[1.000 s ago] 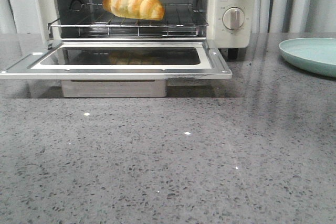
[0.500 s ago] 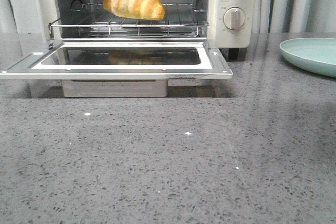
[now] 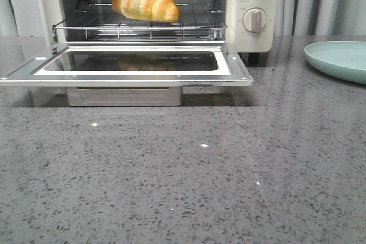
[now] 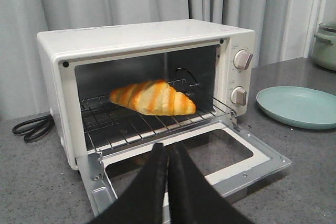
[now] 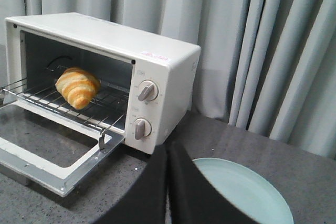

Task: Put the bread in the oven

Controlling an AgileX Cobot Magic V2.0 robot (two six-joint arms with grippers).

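Observation:
The bread (image 3: 146, 2), a golden-orange roll with cream stripes, lies on the wire rack (image 3: 143, 26) inside the cream-white oven (image 3: 254, 4). It also shows in the left wrist view (image 4: 152, 98) and the right wrist view (image 5: 77, 87). The oven's glass door (image 3: 128, 64) hangs open and flat. My left gripper (image 4: 168, 148) is shut and empty, held back in front of the open door. My right gripper (image 5: 168, 148) is shut and empty, off the oven's knob side, beside the plate. Neither gripper shows in the front view.
A pale green plate (image 3: 340, 58) sits on the grey counter right of the oven, and also shows in both wrist views (image 4: 296, 106) (image 5: 241, 190). A black cord (image 4: 31, 127) lies left of the oven. A pot (image 4: 326, 45) stands far right. Curtains hang behind.
A dark shape at the top edge of the oven opening, seen about two seconds ago, is gone from the front view. The bread, rack and door have not moved.

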